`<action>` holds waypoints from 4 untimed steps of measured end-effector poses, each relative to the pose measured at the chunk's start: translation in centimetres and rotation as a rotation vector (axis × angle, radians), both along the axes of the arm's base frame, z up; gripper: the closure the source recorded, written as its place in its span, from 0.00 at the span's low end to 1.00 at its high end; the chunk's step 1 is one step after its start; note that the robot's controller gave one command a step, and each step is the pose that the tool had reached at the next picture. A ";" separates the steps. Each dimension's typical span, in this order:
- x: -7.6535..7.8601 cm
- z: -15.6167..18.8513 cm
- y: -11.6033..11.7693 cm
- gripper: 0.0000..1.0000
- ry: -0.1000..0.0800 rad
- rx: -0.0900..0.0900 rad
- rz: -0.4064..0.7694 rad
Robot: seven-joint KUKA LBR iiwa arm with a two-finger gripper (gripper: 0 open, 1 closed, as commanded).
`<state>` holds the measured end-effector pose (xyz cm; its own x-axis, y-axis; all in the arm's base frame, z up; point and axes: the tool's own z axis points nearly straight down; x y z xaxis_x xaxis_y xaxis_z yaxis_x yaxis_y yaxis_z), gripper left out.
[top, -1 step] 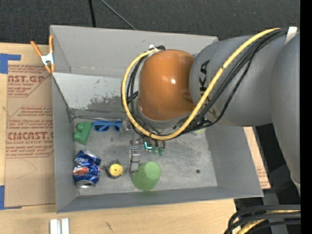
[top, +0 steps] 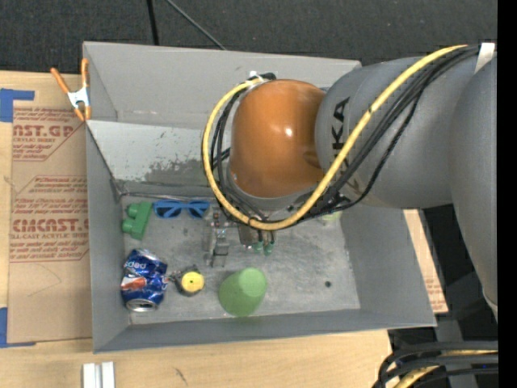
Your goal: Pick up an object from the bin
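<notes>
Gripper (top: 219, 247) hangs mid-frame, just up-left of the green cup (top: 242, 291); I cannot tell its spread. I judge the cup light, stiff and slippery; take the rim.

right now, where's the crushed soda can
In the camera view, the crushed blue soda can lies in the front-left corner of the bin, just left of the small yellow round thing and nearer the front than the green block.

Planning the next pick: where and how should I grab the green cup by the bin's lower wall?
Probably across the middle of the green cup, straight down from above. It seems to lie on its side with bare floor left and right, while the bin wall crowds its lower side.
</notes>
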<state>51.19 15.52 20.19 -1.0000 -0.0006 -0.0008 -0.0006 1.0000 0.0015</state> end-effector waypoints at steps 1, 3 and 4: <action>0.0 0.0 0.0 0.00 0.000 0.000 0.000; -3.1 -4.4 9.7 0.00 0.006 0.002 0.262; 0.8 -13.1 8.6 0.00 -0.009 0.007 0.234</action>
<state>51.95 24.15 7.08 -0.9726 -0.2321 -0.0107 -0.2322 0.9726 0.0076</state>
